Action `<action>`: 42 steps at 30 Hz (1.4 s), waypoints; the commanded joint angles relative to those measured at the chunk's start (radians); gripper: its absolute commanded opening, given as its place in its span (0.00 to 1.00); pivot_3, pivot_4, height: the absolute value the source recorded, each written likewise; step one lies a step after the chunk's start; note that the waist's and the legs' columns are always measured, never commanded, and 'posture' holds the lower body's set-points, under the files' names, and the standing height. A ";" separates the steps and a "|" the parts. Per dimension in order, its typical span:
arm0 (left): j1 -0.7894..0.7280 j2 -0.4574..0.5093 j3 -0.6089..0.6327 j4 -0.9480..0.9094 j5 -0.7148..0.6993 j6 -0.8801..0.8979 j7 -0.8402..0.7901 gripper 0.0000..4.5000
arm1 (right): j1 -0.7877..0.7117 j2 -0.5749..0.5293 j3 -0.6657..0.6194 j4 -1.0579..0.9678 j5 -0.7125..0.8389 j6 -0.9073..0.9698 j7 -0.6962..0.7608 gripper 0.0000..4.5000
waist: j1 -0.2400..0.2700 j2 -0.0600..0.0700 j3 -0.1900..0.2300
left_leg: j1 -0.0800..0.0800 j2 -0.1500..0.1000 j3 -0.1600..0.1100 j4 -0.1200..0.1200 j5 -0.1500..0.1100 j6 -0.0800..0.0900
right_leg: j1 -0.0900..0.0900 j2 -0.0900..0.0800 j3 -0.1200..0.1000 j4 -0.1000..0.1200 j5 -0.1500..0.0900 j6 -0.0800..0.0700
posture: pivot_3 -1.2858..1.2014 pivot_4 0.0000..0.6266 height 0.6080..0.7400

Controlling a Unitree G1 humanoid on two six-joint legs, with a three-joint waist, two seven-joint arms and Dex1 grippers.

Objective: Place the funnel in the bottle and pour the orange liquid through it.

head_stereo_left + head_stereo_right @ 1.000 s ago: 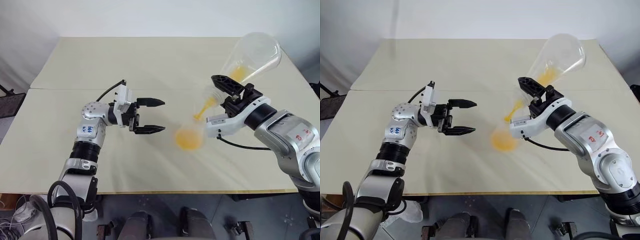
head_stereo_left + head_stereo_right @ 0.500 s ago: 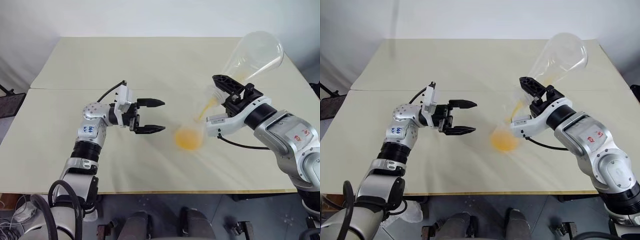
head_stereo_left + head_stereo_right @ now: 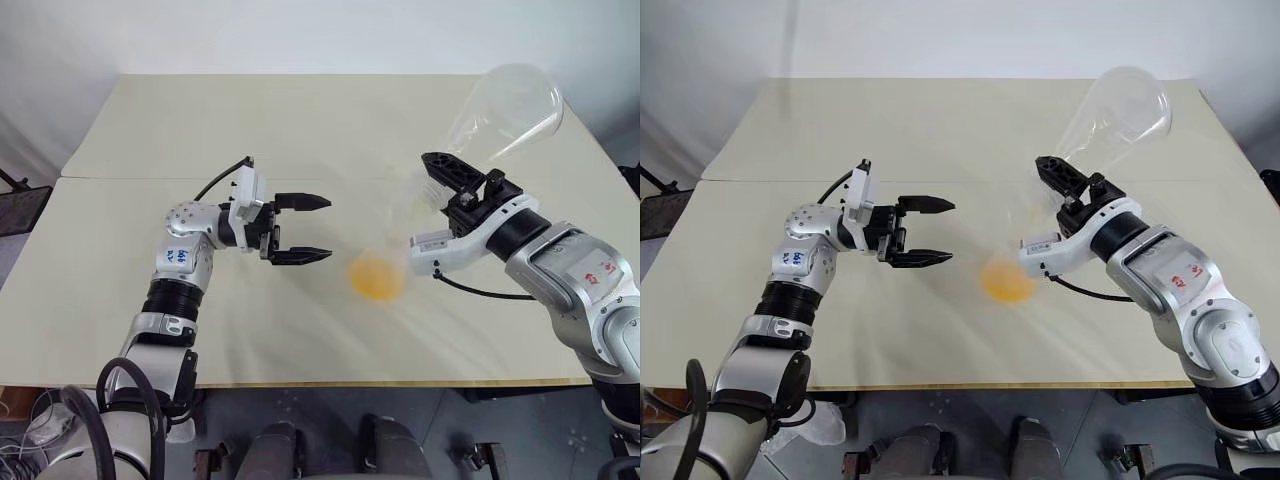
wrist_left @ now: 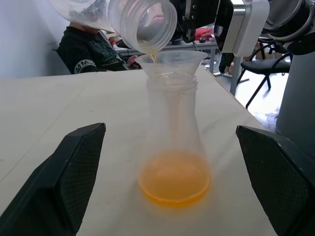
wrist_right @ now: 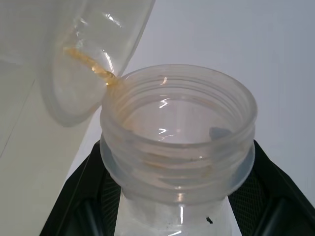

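Drips are all that leave the upturned clear flask (image 3: pixel 505 108) clenched in the right pincer (image 3: pixel 452 178), above the clear funnel (image 4: pixel 171 61) in the clear bottle (image 4: pixel 173 142) holding orange liquid (image 4: pixel 174 183). Hold until dripping stops. Left pincer (image 3: pixel 310 228) waits released beside the bottle.

Both eye views look down from head height over the same desk (image 3: pixel 300 120), just shifted sideways from each other. Left wrist cam sits low, facing level across the desk at the bottle (image 4: pixel 173 142), pretty close. Right wrist cam is jammed right up against the tilted flask's mouth (image 5: pixel 179 132).
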 commanded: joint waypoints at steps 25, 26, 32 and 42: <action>-0.029 0.005 0.012 0.003 0.006 -0.014 0.003 1.00 | 0.012 0.094 -0.098 -0.046 0.095 0.026 -0.005 0.55 | 0.000 0.000 0.000 | 0.000 0.000 0.000 0.001 0.000 0.000 | 0.000 0.000 0.000 0.001 0.000 0.000 | 0.52 0.24 1.00; -0.029 0.004 0.012 0.002 0.007 -0.015 0.005 1.00 | 0.019 0.130 -0.115 -0.053 0.124 0.069 0.006 0.55 | 0.001 0.000 0.000 | 0.000 0.000 0.000 0.002 0.000 0.000 | 0.000 0.000 0.000 0.001 0.000 0.000 | 0.52 0.24 1.00; -0.021 0.002 0.011 -0.011 0.008 -0.010 0.020 1.00 | 0.015 0.325 -0.194 -0.121 0.293 0.347 0.092 0.55 | 0.001 0.000 0.000 | 0.000 0.000 -0.001 0.004 0.000 0.000 | 0.001 0.000 0.000 0.003 0.000 0.000 | 0.52 0.24 1.00; -0.007 0.002 0.005 -0.041 0.005 0.009 0.030 1.00 | -0.091 0.529 -0.461 -0.132 0.616 0.879 0.092 0.55 | 0.002 0.000 0.000 | 0.000 -0.001 -0.004 0.005 0.000 0.000 | 0.001 0.000 0.000 0.005 0.000 0.000 | 0.52 0.24 1.00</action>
